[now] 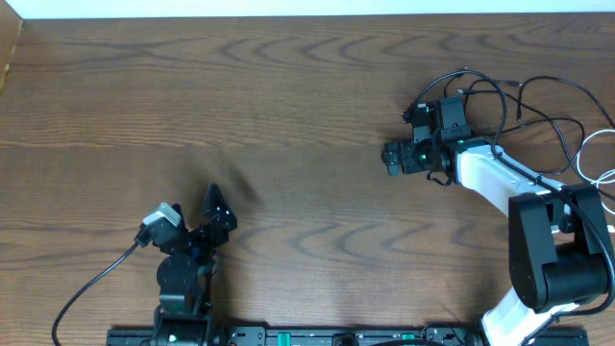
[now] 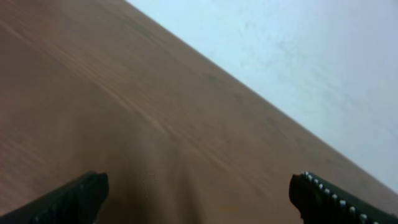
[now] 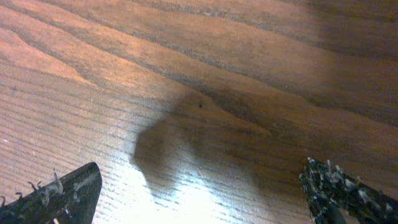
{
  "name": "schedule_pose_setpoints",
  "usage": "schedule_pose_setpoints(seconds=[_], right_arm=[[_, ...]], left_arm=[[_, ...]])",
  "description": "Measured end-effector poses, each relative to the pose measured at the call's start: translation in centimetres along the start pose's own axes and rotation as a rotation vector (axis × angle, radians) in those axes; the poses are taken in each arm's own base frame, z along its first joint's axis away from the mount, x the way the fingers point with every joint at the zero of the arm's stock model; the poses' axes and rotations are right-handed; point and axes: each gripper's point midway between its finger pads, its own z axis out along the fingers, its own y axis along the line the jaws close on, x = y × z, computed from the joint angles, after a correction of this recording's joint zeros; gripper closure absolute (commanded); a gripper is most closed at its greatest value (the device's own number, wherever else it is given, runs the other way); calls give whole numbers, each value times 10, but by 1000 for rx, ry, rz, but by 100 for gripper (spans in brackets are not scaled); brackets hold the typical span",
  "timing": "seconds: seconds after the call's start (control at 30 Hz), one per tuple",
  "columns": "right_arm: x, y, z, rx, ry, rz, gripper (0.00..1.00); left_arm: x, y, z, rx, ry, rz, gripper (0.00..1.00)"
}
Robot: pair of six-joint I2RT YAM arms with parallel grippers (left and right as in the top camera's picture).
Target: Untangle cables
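The cables lie at the far right of the table in the overhead view. A thin black cable (image 1: pixel 550 89) loops loosely behind the right arm, and a white cable (image 1: pixel 598 176) curls at the right edge. My right gripper (image 1: pixel 391 157) (image 3: pixel 199 190) is left of them, open over bare wood. My left gripper (image 1: pixel 219 207) (image 2: pixel 199 196) stands open near the front left, far from both cables. Neither wrist view shows a cable between the fingers.
The wooden table (image 1: pixel 288 96) spans the view, with a pale edge along the back. A thicker black wire (image 1: pixel 96 284) trails from the left arm toward the front left corner. The right arm's white and black body (image 1: pixel 548 240) fills the front right.
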Motion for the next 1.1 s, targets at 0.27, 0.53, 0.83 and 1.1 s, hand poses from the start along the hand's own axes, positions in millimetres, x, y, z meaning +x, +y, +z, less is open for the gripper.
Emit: schedule_pose_setpoints(seconds=[0.27, 0.53, 0.83, 1.1], right_arm=[[0, 0, 0, 0, -1, -1, 1], [0, 0, 0, 0, -1, 0, 1], [0, 0, 0, 0, -1, 0, 1], [0, 0, 0, 0, -1, -1, 1]], left_arm=[[-20, -15, -11, 75, -84, 87, 2], [-3, -38, -15, 210, -11, 337, 2], [-1, -40, -15, 227, -14, 425, 2], [-1, -40, -15, 229, -15, 441, 2]])
